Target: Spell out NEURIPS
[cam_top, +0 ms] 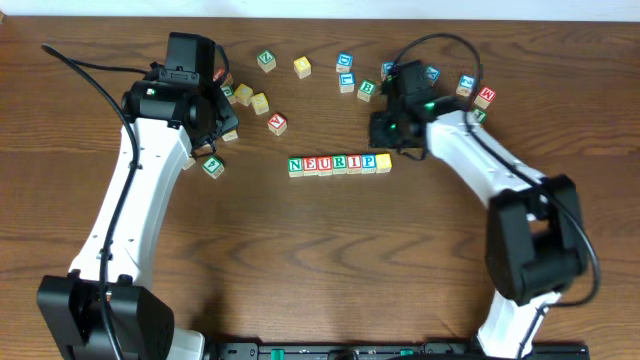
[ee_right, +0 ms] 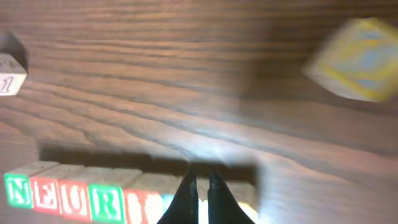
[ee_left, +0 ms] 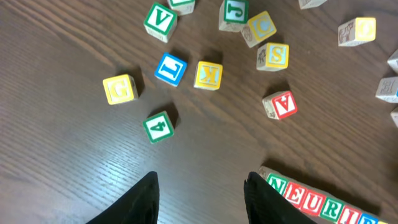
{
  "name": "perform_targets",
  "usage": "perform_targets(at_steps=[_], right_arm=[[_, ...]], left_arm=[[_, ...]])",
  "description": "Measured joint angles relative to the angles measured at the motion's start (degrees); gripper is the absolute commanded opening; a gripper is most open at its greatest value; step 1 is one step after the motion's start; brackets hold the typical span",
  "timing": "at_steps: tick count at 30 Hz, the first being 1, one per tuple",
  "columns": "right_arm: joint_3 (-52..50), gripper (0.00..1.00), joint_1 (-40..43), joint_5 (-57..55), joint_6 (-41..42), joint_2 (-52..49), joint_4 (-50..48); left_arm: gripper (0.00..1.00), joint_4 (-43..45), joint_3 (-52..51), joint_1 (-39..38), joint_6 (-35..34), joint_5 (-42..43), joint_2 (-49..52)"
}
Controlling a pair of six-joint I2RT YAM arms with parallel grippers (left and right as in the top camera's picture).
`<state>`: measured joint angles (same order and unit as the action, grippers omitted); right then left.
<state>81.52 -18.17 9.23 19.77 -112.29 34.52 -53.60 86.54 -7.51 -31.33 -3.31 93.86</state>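
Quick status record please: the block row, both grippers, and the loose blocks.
row: seven blocks side by side, reading N E U R I P, then a yellow-topped block, letter unreadable
left gripper: open, empty, above loose blocks off the row's N end
right gripper: shut, holding nothing, over the row's last blocks
loose blocks: scattered beyond the row, one a yellow S block
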Motion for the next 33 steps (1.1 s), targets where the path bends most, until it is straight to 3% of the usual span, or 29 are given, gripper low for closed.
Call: perform_targets(at_steps=[4, 10, 12, 22, 33], right_arm=[[0.5, 0.03, 3.0, 0.0, 0.2, 3.1, 5.3], [-1.2, 0.02, 4.7, -0.2, 0.2, 3.3, 7.6], [-3.3, 0.01, 4.6, -0.2, 0.4, 3.3, 6.8], [-11.9, 0.01, 4.6, -0.2, 1.3, 3.2, -2.5], [-13.5, 0.01, 4.0, 0.1, 1.8, 3.3, -4.4]], left_arm=[[0.38, 0.0, -0.2, -1.1, -0.1, 0.0, 0.0], [0.13, 1.0, -5.4, -3.3, -0.2, 0.5, 0.0], [0.08, 3.5, -9.0, -3.4, -0.2, 2.1, 0.1], [0.08, 9.1, -13.9, -3.4, 0.3, 7.7, 3.6], [0.08, 13.6, -13.9, -4.1, 3.1, 12.5, 12.2]])
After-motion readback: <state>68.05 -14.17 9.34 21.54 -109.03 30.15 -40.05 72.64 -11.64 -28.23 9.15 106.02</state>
